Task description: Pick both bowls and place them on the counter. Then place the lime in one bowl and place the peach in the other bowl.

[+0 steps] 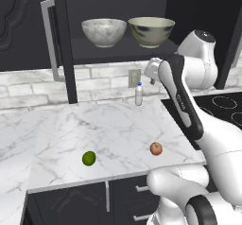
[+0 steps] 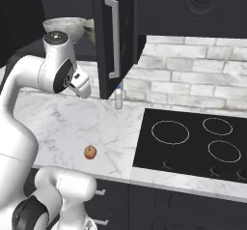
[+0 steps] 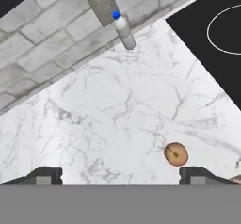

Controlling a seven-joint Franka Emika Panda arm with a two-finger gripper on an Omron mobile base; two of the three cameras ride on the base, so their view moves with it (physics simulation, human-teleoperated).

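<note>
- Gripper (image 3: pixel 120 175) hanging above the counter (image 1: pixel 113 125), jaws spread wide, gripping nothing.
- Fingertips (image 3: pixel 44 175) showing far apart in the hand view, bare marble between them.
- Marbled bowl (image 1: pixel 104 32) sitting upright on the open cupboard shelf (image 1: pixel 108 54) above the counter.
- Mottled bowl (image 1: pixel 151 31) sitting just beside it on the same shelf, on the stove side.
- Lime (image 1: pixel 89 158) lying on the counter near its front edge, well apart from the peach.
- Peach (image 1: pixel 156 148) lying on the counter near the front edge, toward the stove (image 2: pixel 193 142); showing just beside one fingertip in the hand view.
- Bottle (image 1: pixel 139 94) with a blue cap standing upright at the back of the counter, against the brick wall (image 2: pixel 193 74), below a wall socket (image 1: pixel 134 78).
- Cupboard door (image 2: pixel 113 35) standing open above the counter.
</note>
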